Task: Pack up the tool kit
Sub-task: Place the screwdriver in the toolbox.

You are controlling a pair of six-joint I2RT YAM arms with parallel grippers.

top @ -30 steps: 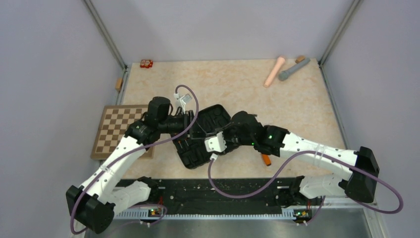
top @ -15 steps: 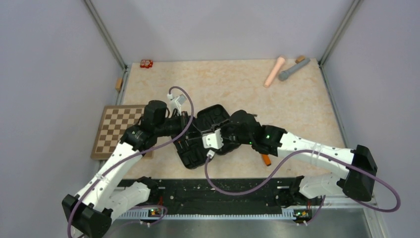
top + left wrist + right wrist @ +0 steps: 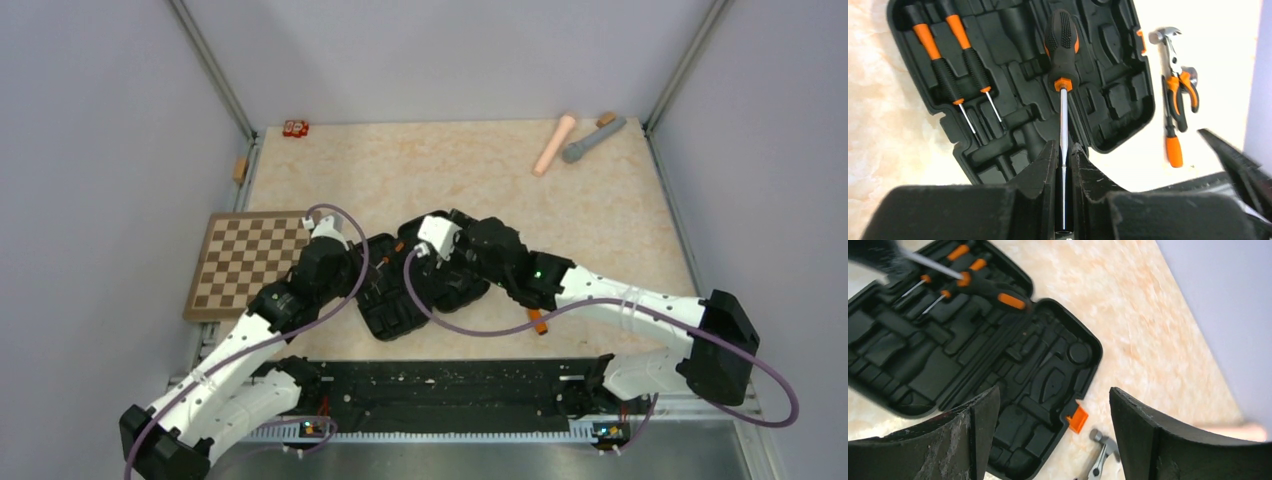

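Black clamshell case (image 3: 397, 318) lies open at frame centre in the top view, with both arms over it. Chessboard (image 3: 245, 262) at left; pink cylinder (image 3: 553, 143) and grey cylinder (image 3: 592, 138) at upper right. Finger positions can't be made out here.

Left wrist: left gripper (image 3: 1063, 152) is clamped on the metal shaft of a large screwdriver (image 3: 1062, 45), its handle over the case slots at top centre. Two small screwdrivers (image 3: 948, 75) are seated at upper left. Pliers (image 3: 1184, 92) and small hammer (image 3: 1168, 50) lie on the table right of the case.

Right wrist: right gripper (image 3: 1054, 400) is spread wide, holding nothing, above the case. Orange latch (image 3: 1077, 419) at lower centre.
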